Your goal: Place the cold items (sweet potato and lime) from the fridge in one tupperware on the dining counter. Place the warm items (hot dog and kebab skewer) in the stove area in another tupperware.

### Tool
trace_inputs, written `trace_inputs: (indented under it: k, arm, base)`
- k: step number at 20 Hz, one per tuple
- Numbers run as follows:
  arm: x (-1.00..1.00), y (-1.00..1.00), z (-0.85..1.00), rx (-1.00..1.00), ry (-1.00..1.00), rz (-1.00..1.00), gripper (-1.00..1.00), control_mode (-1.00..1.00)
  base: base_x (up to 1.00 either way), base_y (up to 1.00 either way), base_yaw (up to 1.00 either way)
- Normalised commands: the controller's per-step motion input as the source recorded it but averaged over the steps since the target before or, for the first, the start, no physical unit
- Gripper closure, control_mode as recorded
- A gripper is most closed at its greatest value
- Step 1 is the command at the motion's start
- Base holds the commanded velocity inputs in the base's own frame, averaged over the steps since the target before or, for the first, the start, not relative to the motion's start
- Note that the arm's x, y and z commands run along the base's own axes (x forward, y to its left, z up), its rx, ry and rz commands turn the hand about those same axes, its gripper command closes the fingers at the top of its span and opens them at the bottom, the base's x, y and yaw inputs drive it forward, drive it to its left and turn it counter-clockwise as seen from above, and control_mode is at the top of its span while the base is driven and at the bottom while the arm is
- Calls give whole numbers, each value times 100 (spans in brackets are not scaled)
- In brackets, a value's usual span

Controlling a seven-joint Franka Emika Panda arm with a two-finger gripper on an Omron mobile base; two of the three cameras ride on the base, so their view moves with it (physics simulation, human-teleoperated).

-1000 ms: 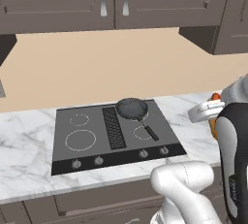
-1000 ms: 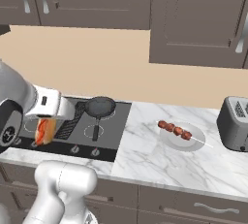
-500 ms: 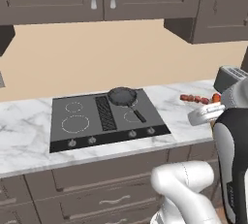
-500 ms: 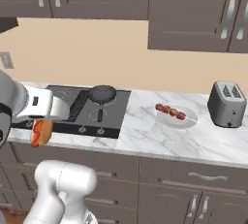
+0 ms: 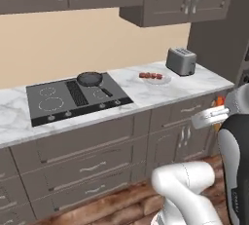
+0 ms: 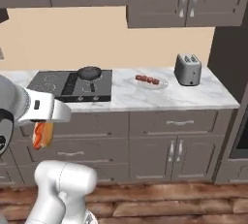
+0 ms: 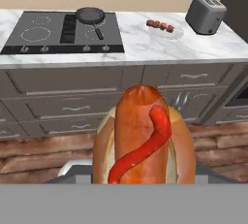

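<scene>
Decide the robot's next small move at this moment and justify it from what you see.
Probably keep carrying the hot dog away toward a tupperware: the gripper holds it clear of the counter, while the kebab skewer lies on its plate.

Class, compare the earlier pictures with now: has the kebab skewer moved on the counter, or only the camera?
No. The kebab skewer still lies on its plate between the cooktop and the toaster; the whole scene shifted because the base backed away.

I see the hot dog [image 7: 144,138] held up off the counter; kebab skewer [image 6: 148,79] lies flat on a plate [image 6: 163,83] near the counter's right end.
</scene>
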Motion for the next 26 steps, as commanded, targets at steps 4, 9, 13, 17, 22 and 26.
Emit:
trace_inputs:
  k: [4,9,13,17,22,26]
  arm:
    - [0,0,0,0,0,0,100,100]
    - [0,0,0,0,0,0,100,100]
    - [0,0,0,0,0,0,100,100]
    - [0,0,0,0,0,0,100,100]
    - [0,0,0,0,0,0,100,100]
    - [0,0,0,0,0,0,100,100]
  base:
    - [-79,3,-41]
    - [-84,0,-44]
    - [-83,-24,-35]
    - [-89,-29,-34]
    - [-90,-43,-31]
    - [-75,-86,-25]
